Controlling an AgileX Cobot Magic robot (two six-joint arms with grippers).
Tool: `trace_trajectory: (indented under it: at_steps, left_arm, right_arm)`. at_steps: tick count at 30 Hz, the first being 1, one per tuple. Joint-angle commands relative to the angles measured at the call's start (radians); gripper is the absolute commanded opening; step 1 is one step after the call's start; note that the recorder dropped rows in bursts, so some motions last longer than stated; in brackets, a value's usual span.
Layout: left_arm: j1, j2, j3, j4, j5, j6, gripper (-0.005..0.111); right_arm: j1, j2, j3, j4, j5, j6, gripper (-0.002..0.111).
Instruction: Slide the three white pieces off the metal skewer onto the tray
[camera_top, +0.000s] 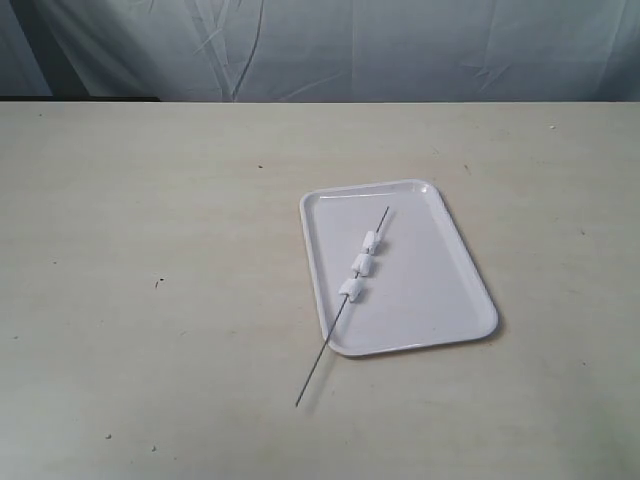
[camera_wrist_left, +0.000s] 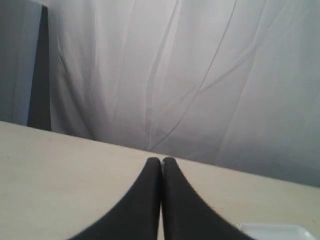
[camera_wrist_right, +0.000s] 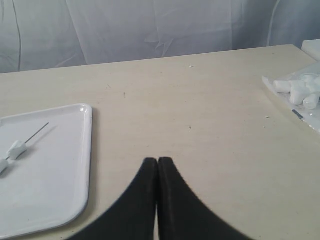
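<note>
A white tray lies on the table right of centre. A thin metal skewer rests slantwise across it, its lower end sticking out over the tray's near-left rim onto the table. All three white pieces sit threaded on the skewer over the tray. The right wrist view shows the tray, the skewer tip and two white pieces. My left gripper is shut and holds nothing. Just as bare, my right gripper is shut beside the tray. Neither gripper appears in the exterior view.
A clear bag of white pieces lies at the table's edge in the right wrist view. A wrinkled white cloth backdrop hangs behind the beige table. A tray corner peeks into the left wrist view.
</note>
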Motion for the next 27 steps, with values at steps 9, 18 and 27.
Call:
trace_trajectory:
  at_steps: [9, 18, 27]
  left_arm:
    - [-0.276, 0.402, -0.091, -0.26, 0.103, 0.339, 0.0]
    - [-0.325, 0.663, -0.139, -0.436, 0.096, 0.356, 0.0]
    - [-0.325, 0.854, -0.212, -0.528, 0.098, 0.54, 0.003]
  right_arm:
    - [0.003, -0.006, 0.002, 0.002, -0.006, 0.002, -0.001]
    - [0.003, -0.006, 0.002, 0.002, -0.006, 0.002, -0.001]
    - [0.003, -0.006, 0.002, 0.002, -0.006, 0.002, -0.001]
